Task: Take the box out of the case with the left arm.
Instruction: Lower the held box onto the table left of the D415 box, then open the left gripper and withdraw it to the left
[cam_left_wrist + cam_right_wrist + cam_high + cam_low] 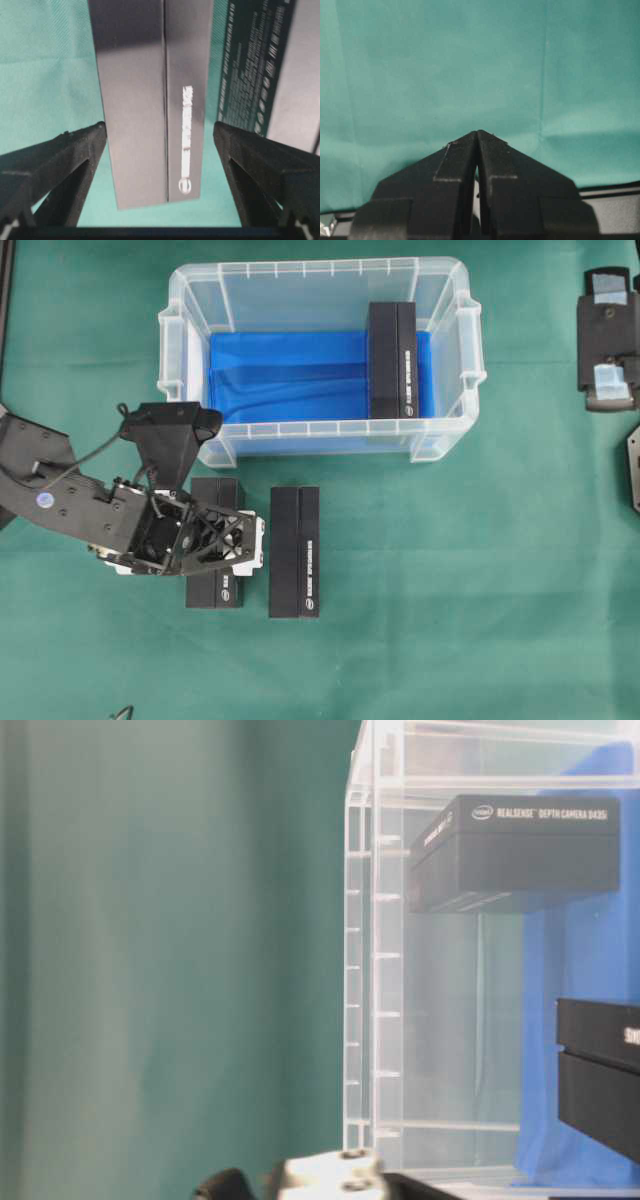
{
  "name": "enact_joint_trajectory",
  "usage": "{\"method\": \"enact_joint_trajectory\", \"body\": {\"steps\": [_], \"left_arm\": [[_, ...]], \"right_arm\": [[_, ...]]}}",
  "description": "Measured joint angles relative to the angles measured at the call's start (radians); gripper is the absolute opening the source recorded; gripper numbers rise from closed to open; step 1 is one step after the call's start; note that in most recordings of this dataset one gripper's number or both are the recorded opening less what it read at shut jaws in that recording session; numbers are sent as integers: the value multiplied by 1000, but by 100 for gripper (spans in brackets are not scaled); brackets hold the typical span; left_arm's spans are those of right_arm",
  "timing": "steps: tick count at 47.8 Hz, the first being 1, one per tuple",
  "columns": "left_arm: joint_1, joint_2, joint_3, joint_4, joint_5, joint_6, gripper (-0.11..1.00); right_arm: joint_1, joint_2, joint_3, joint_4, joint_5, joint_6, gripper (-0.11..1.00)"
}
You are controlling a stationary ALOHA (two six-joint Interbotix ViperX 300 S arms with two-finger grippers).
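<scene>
Hovering over a black box (215, 570) on the green surface (480, 580), the left arm (60, 490) has its fingers (75, 165) spread wide, one on either side of the box and touching neither face, so nothing is held. A second box (294, 551) lies just beside it toward 3 o'clock. One box (392, 360) is in the case (320, 285), upright near its 3 o'clock end wall, so the job looks partly done.

To do this step well, I would lift straight up, clear of the set-down box, without nudging it into its neighbour, then travel toward 1 o'clock, over the rim, and come down with the fingers straddling the narrow faces of the box inside.

The boxes are matte black cardboard, long slabs with crisp edges and a centre seam, white lettering along one side. The case is clear rigid plastic with a rounded rim and ribbed walls; a blue sheet (290, 375), slightly wrinkled, lines its floor. The right arm's fingers (478, 137) are closed together, empty, over bare cloth
</scene>
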Motion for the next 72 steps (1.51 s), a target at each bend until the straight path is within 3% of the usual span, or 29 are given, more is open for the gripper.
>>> {"method": "enact_joint_trajectory", "body": {"steps": [25, 43, 52, 72], "left_arm": [[35, -143, -170, 15, 281, 29, 89], [41, -147, -196, 26, 305, 48, 89], [15, -175, -163, 25, 307, 44, 89], [-20, -407, 48, 20, 316, 15, 88]], "right_arm": [[0, 0, 0, 0, 0, 2, 3], [0, 0, 2, 0, 0, 2, 3], [0, 0, 2, 0, 0, 0, 3], [0, 2, 0, 0, 0, 0, 3]]}}
